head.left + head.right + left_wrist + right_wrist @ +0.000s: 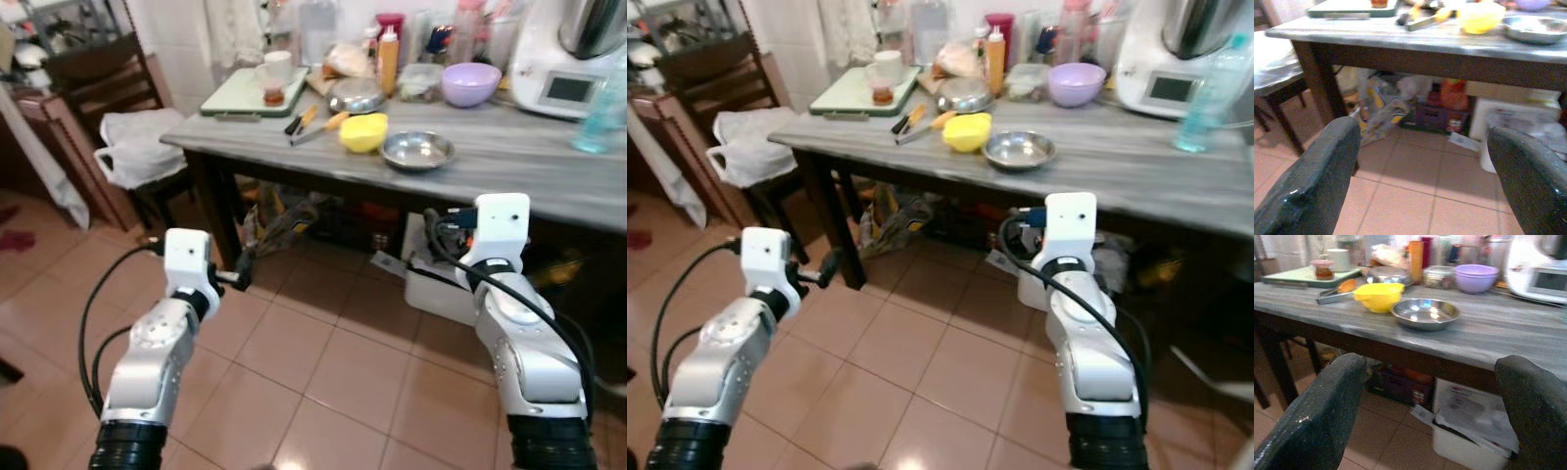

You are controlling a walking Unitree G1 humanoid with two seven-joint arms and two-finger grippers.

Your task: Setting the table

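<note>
- Facing a grey wood-grain table [509, 162], both arms are held forward higher than its top, over the tiled floor [323, 362].
- Left gripper [1422, 171]: fingers spread wide, nothing held; it is aimed under the table near the dark table leg [1315, 83].
- Right gripper [1430, 406]: fingers spread wide, empty; it is pointed at the table's front edge.
- Steel bowl [1425, 312]: set on the tabletop, ahead of and lower than the right gripper, which is judged the nearer one.
- Yellow bowl [1378, 294]: just beside the steel bowl, toward the robot's left.
- Knives [312, 123], orange-handled: laid beside the yellow bowl with their long axes running diagonally away from the robot.
- Purple bowl [470, 83]: farther back.
- Back-row bottles and clutter under the table are hard to make out.
</note>
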